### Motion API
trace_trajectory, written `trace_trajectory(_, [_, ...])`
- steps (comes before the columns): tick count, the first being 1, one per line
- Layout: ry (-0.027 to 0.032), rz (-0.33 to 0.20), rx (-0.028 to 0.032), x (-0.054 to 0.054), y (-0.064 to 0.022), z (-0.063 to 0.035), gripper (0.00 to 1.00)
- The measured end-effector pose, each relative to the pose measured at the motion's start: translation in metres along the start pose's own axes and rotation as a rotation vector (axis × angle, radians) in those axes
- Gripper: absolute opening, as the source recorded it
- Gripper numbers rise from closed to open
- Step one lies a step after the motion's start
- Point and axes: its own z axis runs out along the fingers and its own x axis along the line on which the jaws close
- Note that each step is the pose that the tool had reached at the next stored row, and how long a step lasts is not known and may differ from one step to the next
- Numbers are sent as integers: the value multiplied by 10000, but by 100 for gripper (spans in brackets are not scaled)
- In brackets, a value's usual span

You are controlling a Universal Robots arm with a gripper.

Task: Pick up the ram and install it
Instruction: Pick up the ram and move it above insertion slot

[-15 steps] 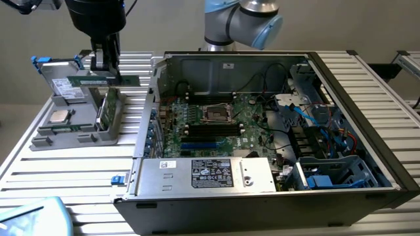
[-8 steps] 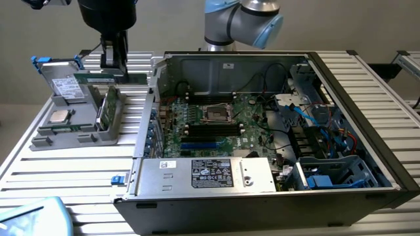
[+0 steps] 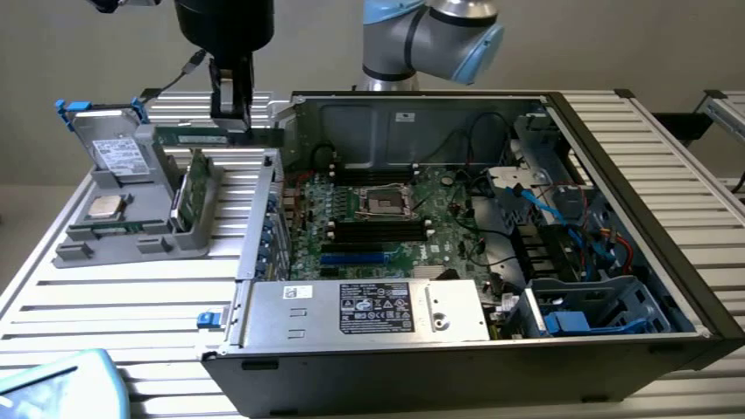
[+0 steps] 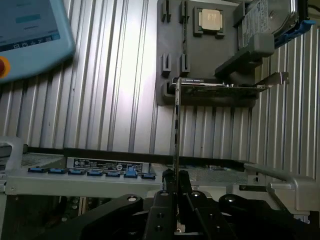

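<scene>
One gray parts holder [image 3: 79,250] sits on the slatted table [image 3: 117,305], just to the exterior view's left of the open computer case [image 3: 466,380]. The holder carries a hard drive [image 3: 113,157], a processor chip [image 3: 106,207] and, on its case-facing side, an expansion card [image 3: 192,188] standing on edge. Above that side, and left of the case's back corner, the gripper [image 3: 230,122] is clamped narrowly on the ram [image 3: 187,136]. The ram lies level in the air, gripped near its middle. In the wrist view the ram [image 4: 176,130] shows edge-on as a thin line pinched between the gripper's [image 4: 175,182] fingers. Inside the case, the motherboard [image 3: 407,196] lies flat with black memory slots [image 3: 379,231] at its middle. A power supply [image 3: 361,310] is along the near wall.
</scene>
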Motion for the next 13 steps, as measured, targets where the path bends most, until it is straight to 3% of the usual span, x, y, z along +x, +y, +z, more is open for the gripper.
trace_trajectory(13, [-6,-2,-1,94,-558,-113,14])
